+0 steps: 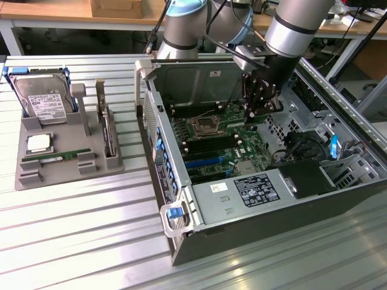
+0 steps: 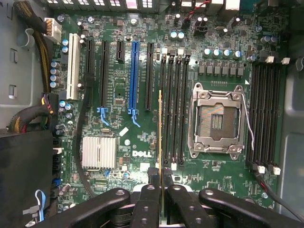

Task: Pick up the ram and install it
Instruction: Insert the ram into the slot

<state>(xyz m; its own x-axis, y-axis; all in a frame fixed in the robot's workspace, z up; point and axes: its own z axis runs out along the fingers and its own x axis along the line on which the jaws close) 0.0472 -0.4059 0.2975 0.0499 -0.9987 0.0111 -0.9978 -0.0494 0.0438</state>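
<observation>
In the exterior view the arm reaches down into an open computer case [image 1: 181, 78] that lies on its side on the ribbed metal counter [image 1: 78, 229]. The gripper [image 1: 253, 115] hangs just above the green motherboard [image 1: 211, 145], near the CPU socket [image 1: 202, 125]; what it carries is too thin to make out from here. Toward the exterior view's left, well apart from the case, a grey tray [image 1: 72, 175] holds a hard drive [image 1: 42, 99] standing at its back, a square silver chip [image 1: 38, 143] in front of that, and a spare green stick [image 1: 57, 157] lying flat near the tray's front edge. In the wrist view the jaws are clamped on the ram [image 2: 160, 128], which shows edge-on as a thin line running out from between the two black fingertips [image 2: 153, 176] of the gripper [image 2: 160, 173]. The ram sits parallel to the bank of black memory slots [image 2: 180, 109] beside the open CPU socket [image 2: 216, 118], lined up at the side of the bank farthest from the socket; whether its lower edge touches a slot I cannot tell. A long blue slot [image 2: 134, 71] and a silver finned heatsink [image 2: 99, 152] lie on the motherboard [image 2: 118, 71] on the ram's other side.
</observation>
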